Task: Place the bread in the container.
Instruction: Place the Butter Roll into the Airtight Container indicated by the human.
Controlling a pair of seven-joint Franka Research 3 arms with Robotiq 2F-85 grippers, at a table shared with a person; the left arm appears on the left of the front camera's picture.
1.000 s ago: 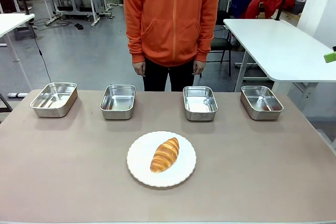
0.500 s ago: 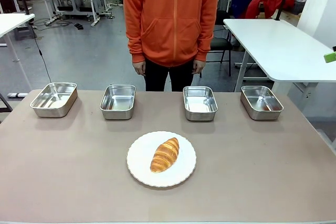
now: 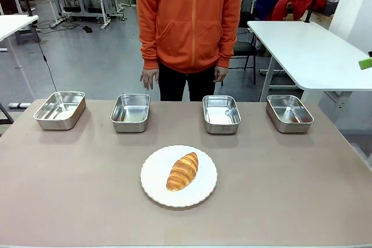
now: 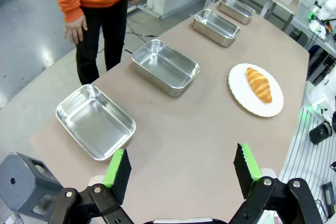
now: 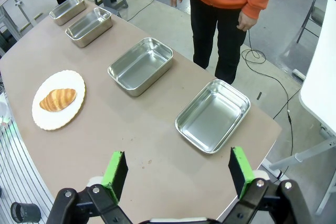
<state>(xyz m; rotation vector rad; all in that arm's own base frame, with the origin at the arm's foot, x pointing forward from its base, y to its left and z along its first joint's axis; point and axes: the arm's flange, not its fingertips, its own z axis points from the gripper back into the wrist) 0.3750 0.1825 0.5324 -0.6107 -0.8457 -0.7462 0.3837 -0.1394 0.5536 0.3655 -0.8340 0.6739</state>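
Table (image 3: 279,190) bare around plate (image 3: 154,172); trays (image 3: 129,127) line far edge.

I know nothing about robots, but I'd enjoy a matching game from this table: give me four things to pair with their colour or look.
Things:
1. bread
2. plate
3. trays
4. person's hoodie

Descriptions:
A. orange
B. golden-brown, ridged
C. shiny steel, empty, four in a row
D. white, round, scalloped rim

Pairs: 1-B, 2-D, 3-C, 4-A
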